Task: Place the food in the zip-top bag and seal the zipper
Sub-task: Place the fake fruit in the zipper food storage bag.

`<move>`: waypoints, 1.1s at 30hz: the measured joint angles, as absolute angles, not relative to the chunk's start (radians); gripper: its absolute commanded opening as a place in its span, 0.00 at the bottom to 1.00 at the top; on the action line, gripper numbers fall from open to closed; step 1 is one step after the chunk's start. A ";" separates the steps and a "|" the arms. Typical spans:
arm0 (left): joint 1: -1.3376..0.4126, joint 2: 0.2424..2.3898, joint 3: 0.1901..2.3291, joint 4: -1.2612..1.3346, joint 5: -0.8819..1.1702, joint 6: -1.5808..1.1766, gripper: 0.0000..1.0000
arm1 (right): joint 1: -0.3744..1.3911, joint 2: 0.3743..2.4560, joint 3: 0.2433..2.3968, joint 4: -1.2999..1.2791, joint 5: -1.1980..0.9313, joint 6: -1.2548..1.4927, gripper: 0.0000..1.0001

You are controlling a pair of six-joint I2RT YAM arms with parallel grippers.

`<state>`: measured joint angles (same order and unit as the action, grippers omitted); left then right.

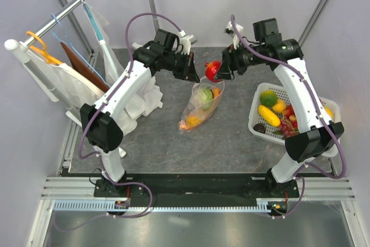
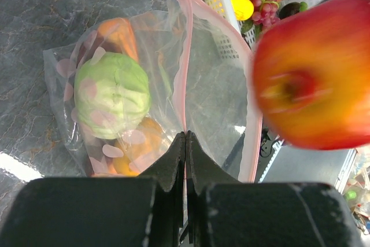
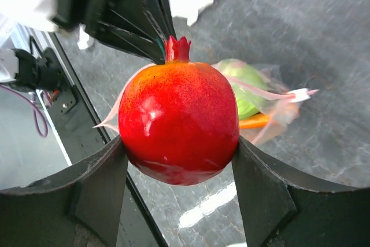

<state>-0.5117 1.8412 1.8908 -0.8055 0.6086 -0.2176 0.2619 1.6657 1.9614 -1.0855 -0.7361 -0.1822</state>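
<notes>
While the zip-top bag [image 1: 201,107] lies mid-table, the top view shows the right gripper [image 1: 221,72] holding a red pomegranate [image 1: 212,70] over the bag's far end, w/ the basket [image 1: 253,117] to the right. Left wrist cam: the left gripper [image 2: 185,138] is pinched tight on the pink zipper [image 2: 186,56]; a cabbage [image 2: 111,93] & orange pcs sit inside the bag. Right wrist cam: both fingers squeeze the fruit's sides, bag below.

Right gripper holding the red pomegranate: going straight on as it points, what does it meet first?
Probably the raised pink-red zipper edge of the clear dotted plastic bag, pinched by the left gripper; the red pomegranate would touch first. Depth is unclear.
</notes>
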 measured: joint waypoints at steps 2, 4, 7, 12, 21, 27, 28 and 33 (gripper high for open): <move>-0.512 1.841 1.891 -0.805 0.613 -0.218 0.02 | 0.287 1.666 1.918 -1.067 -0.713 -0.180 0.63; -0.512 1.841 1.891 -0.805 0.614 -0.218 0.02 | 0.311 1.669 1.879 -1.058 -0.688 -0.180 0.65; -0.512 1.841 1.891 -0.805 0.622 -0.218 0.02 | 0.340 1.669 1.835 -1.045 -0.653 -0.182 0.70; -0.512 1.841 1.891 -0.809 0.631 -0.218 0.02 | 0.377 1.669 1.794 -1.037 -0.592 -0.189 0.98; -0.512 1.836 1.891 -0.808 0.632 -0.218 0.02 | 0.385 1.670 1.851 -1.066 -0.524 -0.198 0.98; -0.510 1.833 1.891 -0.809 0.632 -0.218 0.02 | 0.255 1.660 1.906 -1.106 -0.570 -0.209 0.98; -0.510 1.832 1.891 -0.809 0.632 -0.218 0.02 | 0.204 1.660 1.916 -1.122 -0.585 -0.215 0.98; -0.507 1.822 1.891 -0.809 0.632 -0.217 0.02 | -0.051 1.657 1.963 -1.211 -0.585 -0.283 0.98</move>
<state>-0.5072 1.8225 1.8908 -0.8089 0.6323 -0.2173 -0.0513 1.6573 1.9625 -1.2110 -0.5854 -0.2829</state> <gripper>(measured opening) 0.025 0.981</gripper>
